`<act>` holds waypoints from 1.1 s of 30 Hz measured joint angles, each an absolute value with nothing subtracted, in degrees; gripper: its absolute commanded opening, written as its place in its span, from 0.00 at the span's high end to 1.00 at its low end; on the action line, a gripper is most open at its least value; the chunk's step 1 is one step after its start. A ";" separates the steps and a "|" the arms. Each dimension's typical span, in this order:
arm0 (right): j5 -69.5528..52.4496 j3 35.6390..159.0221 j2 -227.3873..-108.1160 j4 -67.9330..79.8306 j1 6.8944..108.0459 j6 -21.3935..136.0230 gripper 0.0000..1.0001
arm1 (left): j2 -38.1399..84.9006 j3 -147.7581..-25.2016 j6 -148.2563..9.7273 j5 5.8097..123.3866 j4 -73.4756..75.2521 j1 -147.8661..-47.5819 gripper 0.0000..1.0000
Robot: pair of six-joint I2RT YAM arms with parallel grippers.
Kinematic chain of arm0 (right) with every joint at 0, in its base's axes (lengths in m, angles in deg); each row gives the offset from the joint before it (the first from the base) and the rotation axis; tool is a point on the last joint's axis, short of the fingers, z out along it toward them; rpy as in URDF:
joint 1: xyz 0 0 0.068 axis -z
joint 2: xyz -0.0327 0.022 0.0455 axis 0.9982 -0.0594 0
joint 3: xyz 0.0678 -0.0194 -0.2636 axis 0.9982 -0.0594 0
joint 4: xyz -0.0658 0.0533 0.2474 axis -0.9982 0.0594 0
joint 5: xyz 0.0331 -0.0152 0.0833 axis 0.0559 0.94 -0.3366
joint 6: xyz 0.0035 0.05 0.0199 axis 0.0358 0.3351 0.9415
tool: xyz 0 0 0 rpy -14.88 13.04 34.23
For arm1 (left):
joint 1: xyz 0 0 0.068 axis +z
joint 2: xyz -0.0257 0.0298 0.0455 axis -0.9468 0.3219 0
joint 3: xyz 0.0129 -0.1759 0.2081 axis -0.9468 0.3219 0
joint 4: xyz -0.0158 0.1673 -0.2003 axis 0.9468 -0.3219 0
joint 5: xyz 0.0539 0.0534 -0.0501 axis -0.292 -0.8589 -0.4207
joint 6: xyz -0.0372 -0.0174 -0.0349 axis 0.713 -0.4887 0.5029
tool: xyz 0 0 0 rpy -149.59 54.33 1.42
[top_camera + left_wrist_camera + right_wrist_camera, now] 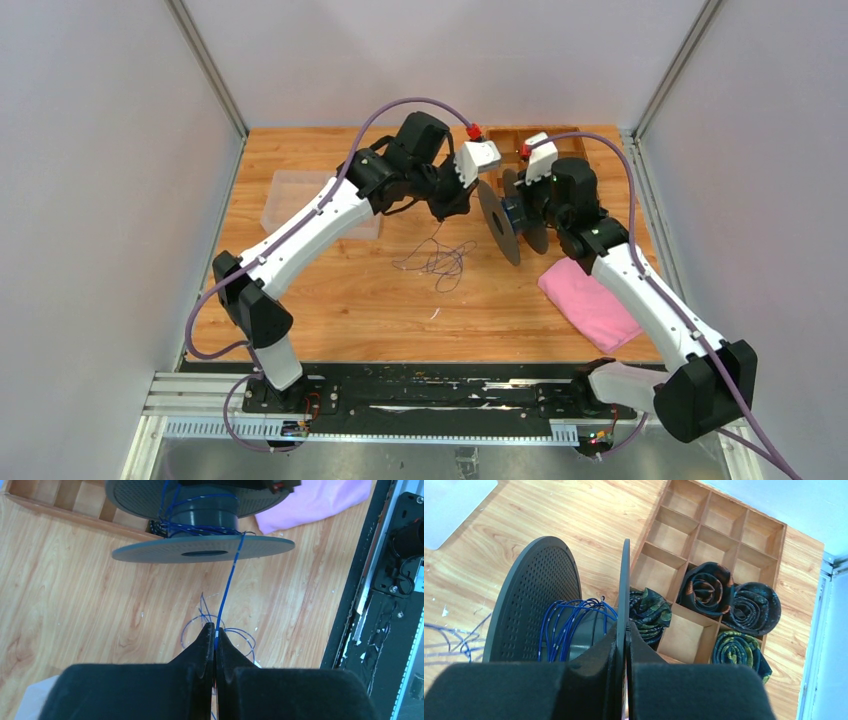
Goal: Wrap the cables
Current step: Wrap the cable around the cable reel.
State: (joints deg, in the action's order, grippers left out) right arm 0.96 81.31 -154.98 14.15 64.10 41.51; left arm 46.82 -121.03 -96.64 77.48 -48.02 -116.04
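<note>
A thin blue cable (227, 587) runs taut from my left gripper (215, 630), which is shut on it, up to a grey spool (200, 547). The rest of the cable lies in loose loops (440, 258) on the wooden table below that gripper. Several turns of cable (569, 617) are wound round the spool's hub. My right gripper (625, 627) is shut on the thin edge of one spool flange (625, 580) and holds the spool (500, 225) off the table. In the top view the left gripper (452, 203) hangs just left of the spool.
A pink cloth (590, 300) lies right of the spool, under the right arm. A wooden divided tray (724, 520) with rolled ties sits at the back right. A clear plastic container (300, 200) stands at the back left. A black rail (430, 395) runs along the near edge.
</note>
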 measured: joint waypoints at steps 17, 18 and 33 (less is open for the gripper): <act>-8.94 79.61 -152.82 14.41 64.10 38.82 0.99 | 50.12 -122.32 -94.82 79.82 -48.09 -108.13 1.00; -9.51 79.61 -152.82 14.61 64.10 38.84 0.99 | 50.47 -122.29 -94.69 79.95 -48.09 -107.50 1.00; -14.67 86.01 -152.82 19.96 64.03 41.55 0.99 | 50.78 -114.34 -93.60 80.13 -44.35 -102.53 0.95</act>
